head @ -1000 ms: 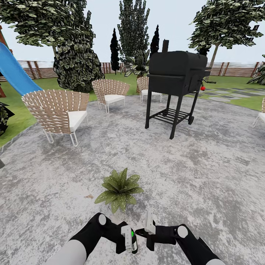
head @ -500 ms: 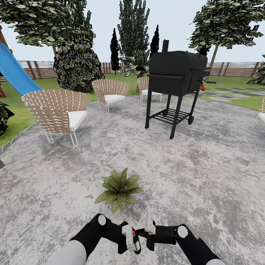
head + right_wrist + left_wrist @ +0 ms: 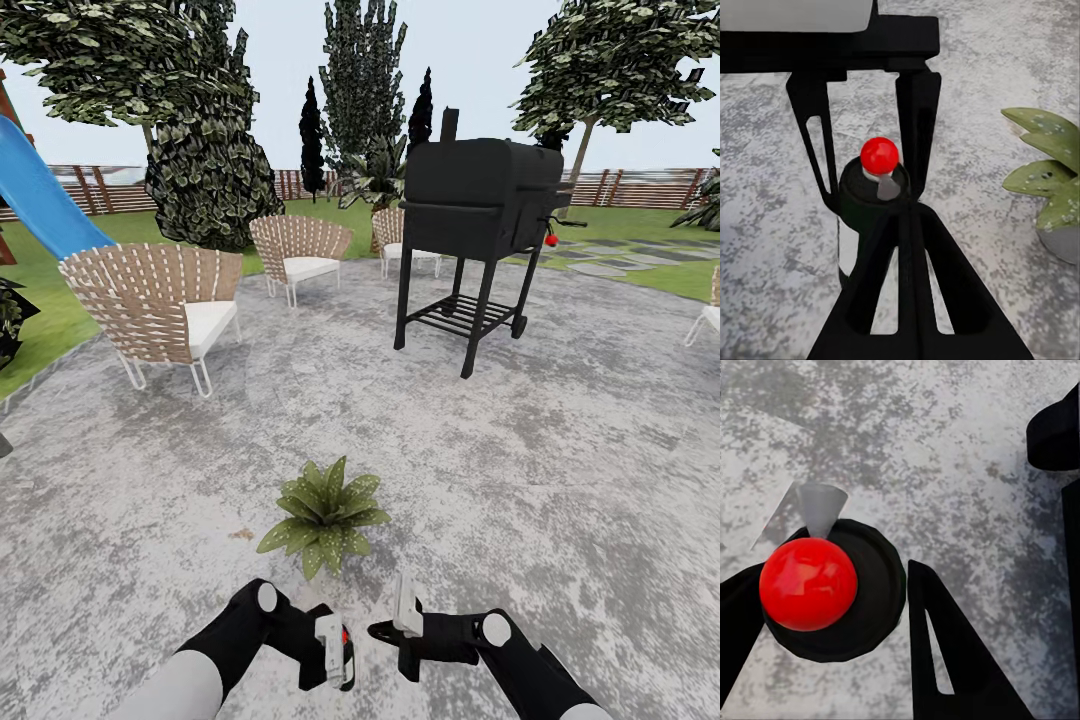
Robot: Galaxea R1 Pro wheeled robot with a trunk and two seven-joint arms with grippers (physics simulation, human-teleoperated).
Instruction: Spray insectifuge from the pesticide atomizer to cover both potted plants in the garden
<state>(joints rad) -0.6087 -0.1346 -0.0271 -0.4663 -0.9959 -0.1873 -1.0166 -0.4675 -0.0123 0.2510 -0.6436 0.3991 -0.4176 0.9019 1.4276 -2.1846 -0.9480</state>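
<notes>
At the bottom centre of the head view, the left end effector (image 3: 334,650) was clenched on the pesticide atomizer (image 3: 345,652), a slim dark bottle held roughly upright with its red top (image 3: 345,635) showing beside a white finger. In the left wrist view the atomizer's red top (image 3: 808,583) sat on a round black collar, with a dark finger (image 3: 945,652) pressed against the collar on one side and a second dark finger at the opposite edge of the frame; a small grey nozzle stuck out from under the red ball.

Just to the right of it in the head view, the right end effector (image 3: 398,632) hung beside the bottle; whether it was spread or closed could not be told. The right wrist view looked along its dark fingers (image 3: 907,285) at the atomizer (image 3: 866,206), which was framed by the left end effector's black fingers, with a strip of white label visible low on the bottle.

One potted plant (image 3: 325,517), a low rosette of pointed green leaves, stood on the grey stone paving (image 3: 560,470) just above the two end effectors in the frame; its leaves (image 3: 1050,169) and a bit of pale pot showed at the right edge of the right wrist view.

Higher in the head view stood a black grill (image 3: 483,225), several woven chairs (image 3: 160,300) with white cushions, a blue slide (image 3: 40,195) at upper left, and trees before a brown slatted fence (image 3: 640,187).
</notes>
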